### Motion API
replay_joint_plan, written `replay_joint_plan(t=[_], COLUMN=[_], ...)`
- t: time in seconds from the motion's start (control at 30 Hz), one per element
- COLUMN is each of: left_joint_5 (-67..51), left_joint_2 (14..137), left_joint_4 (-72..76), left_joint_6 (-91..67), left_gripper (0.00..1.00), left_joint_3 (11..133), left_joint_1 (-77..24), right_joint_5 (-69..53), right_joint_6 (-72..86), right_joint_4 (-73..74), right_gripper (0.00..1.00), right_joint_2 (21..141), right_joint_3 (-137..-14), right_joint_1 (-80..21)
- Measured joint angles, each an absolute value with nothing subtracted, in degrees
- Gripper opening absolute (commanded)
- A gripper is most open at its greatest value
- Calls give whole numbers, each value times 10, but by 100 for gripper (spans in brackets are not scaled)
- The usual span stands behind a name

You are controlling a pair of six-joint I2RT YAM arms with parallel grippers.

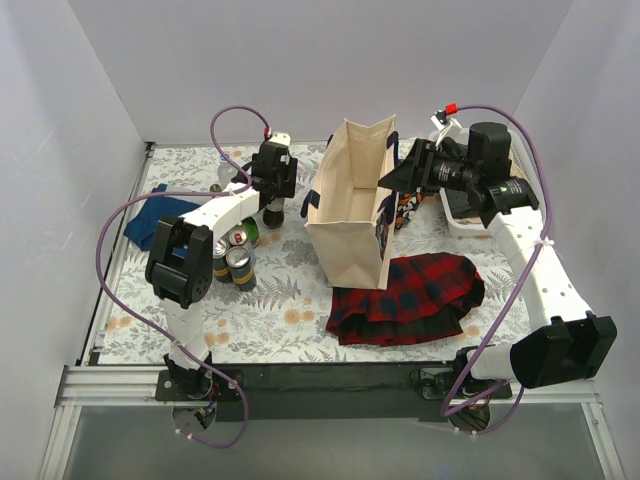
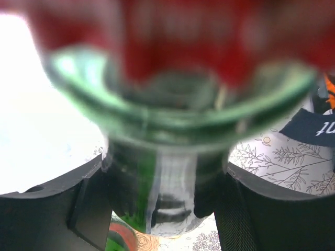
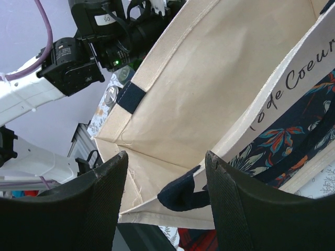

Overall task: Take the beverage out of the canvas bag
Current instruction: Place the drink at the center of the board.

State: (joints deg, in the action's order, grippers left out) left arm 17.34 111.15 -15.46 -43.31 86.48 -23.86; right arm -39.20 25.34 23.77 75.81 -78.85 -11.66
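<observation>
White walls close in a table [image 1: 300, 325] covered with a leaf-and-flower print. The left gripper [image 1: 272, 200] points down with its fingers pressed against a green bottle [image 1: 272, 216]. In its own wrist view the glass body [image 2: 167, 120] fills the gap between the two black fingers [image 2: 63, 209], with a blurred red label above. The bottle is outside the canvas bag [image 1: 350, 215], which stands upright near this gripper's right side. A cluster of cans [image 1: 240, 262] sits on the near side of the left gripper, and a blue cloth [image 1: 150, 218] lies to its left.

The right gripper [image 1: 392, 180] is at the bag's right rim with its fingers spread. In its wrist view, a navy strap handle [image 3: 180, 193] loops between the fingers, and the bag's cream interior [image 3: 209, 78] lies beyond them. A plaid cloth [image 1: 410, 295] lies nearer the arm bases than this gripper, against the foot of the bag. A white basket [image 1: 462, 215] sits to its right.
</observation>
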Motion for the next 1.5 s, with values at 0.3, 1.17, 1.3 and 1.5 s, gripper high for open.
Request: replay_joint_plan(t=[0.3, 1.17, 1.3, 1.5], left_joint_5=[176, 286, 296, 308], left_joint_2=[1109, 1056, 1049, 1040], left_joint_4=[-98, 197, 194, 188], left_joint_6=[-471, -458, -458, -459], left_gripper=[0, 1, 25, 39], left_joint_3=[847, 631, 626, 623], left_joint_1=[-239, -286, -286, -286], right_joint_5=[-392, -390, -390, -390], right_joint_6=[253, 253, 253, 253], right_joint_4=[234, 225, 225, 225], right_gripper=[67, 67, 67, 67], right_joint_2=[757, 757, 757, 757], right_joint_3=[-779, -761, -760, -759], right_joint_1=[-117, -117, -117, -117])
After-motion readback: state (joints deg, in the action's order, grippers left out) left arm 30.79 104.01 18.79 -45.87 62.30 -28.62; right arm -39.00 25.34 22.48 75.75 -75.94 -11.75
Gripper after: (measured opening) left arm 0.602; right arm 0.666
